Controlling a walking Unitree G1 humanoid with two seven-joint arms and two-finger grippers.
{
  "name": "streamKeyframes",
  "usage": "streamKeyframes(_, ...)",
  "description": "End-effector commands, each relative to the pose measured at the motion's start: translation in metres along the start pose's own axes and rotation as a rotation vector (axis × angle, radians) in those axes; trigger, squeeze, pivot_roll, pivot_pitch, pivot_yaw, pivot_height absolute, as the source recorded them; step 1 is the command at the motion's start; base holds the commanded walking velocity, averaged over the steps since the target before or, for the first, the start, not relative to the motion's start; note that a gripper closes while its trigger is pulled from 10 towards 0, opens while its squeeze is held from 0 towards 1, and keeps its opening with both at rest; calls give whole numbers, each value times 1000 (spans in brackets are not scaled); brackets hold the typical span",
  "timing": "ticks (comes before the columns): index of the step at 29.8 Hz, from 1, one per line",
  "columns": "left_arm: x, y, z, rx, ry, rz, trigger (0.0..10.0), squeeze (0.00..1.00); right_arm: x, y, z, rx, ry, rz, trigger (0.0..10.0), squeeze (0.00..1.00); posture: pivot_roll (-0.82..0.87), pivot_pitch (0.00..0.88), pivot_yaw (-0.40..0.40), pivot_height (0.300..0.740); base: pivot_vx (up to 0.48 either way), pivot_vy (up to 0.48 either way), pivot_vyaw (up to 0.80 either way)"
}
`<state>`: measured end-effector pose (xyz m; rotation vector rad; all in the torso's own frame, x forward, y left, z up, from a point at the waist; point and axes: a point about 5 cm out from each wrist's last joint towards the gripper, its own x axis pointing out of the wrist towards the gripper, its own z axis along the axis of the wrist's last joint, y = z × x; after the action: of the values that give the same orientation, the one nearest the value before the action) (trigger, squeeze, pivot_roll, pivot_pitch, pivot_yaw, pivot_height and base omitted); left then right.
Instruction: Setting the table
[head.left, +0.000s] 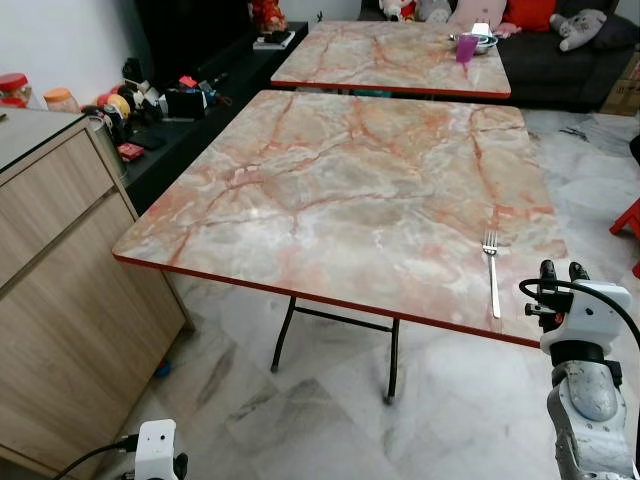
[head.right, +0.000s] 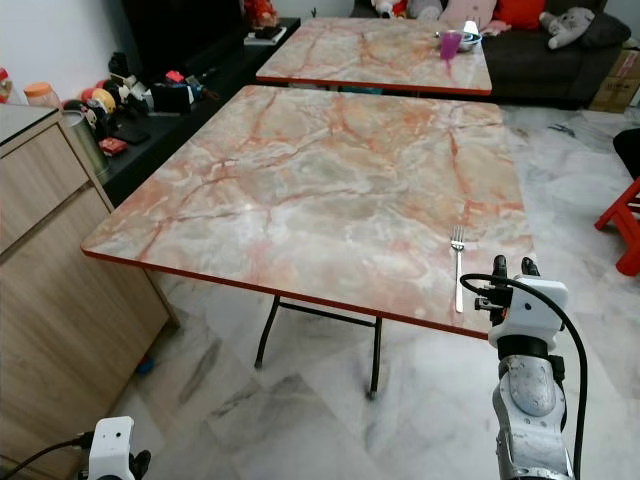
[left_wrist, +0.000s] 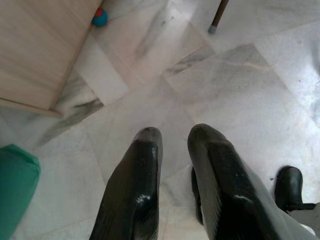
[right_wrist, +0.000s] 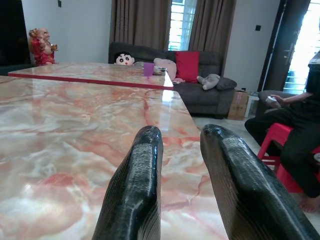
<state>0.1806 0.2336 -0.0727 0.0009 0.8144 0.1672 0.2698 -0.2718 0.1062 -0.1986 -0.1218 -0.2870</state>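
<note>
1. Pink-veined marble covers the near tabletop (head.left: 340, 190), and we take the fork (head.left: 491, 268) as our landmark: it lies flat on that tabletop just inside the near edge, tines toward the far side, handle toward us.
2. We judge the fork is set down as a place setting, parallel to the side edge, where a seated diner would reach it; nothing else lies on this tabletop beside it.
3. Our right end effector (head.left: 561, 272) stands just beside the fork's handle end, raised at the tabletop's edge and apart from the fork. In the right wrist view its fingers (right_wrist: 135, 190) are spread with a clear gap, pinching nothing, pointing across the marble.
4. Well beyond the fork, a second tabletop (head.left: 400, 55) carries a purple cup (head.left: 466, 47) and a bowl (head.left: 484, 42). We judge the fork is the next thing to pick up, so the task looks early.
5. Our left end effector (left_wrist: 172, 137) hangs low over the marble floor (left_wrist: 240, 90), far from the fork, near the wooden cabinet (head.left: 60, 290). Its fingers are slightly parted and hold nothing.
6. A person sits on a red stool (right_wrist: 275, 137) off to the right of the fork's tabletop, so we would keep the right arm's swing short.
</note>
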Motion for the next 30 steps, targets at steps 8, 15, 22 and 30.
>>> streamKeyframes(8, 0, 3, 1, -3, 2, 15, 10000, 0, 6, 9, 10, 17, -12, 25, 10000, 0, 5, 24, 20, 740, 407, 0, 0)
streamKeyframes(15, 0, 4, 0, -4, 3, 16, 10000, 0, 6, 9, 10, 17, -10, 29, 10000, 0, 6, 25, 19, 740, 435, 0, 0)
streamKeyframes(22, 0, 4, 1, -14, -2, 15, 10000, 0, 7, 10, 11, 15, -11, 30, 10000, 0, 7, 25, 19, 740, 394, 0, 0)
streamKeyframes(30, 0, 3, 1, -29, -5, 9, 10000, 0, 6, 11, 11, 27, 0, 32, 10000, 0, 8, 24, 18, 740, 0, 0, 0)
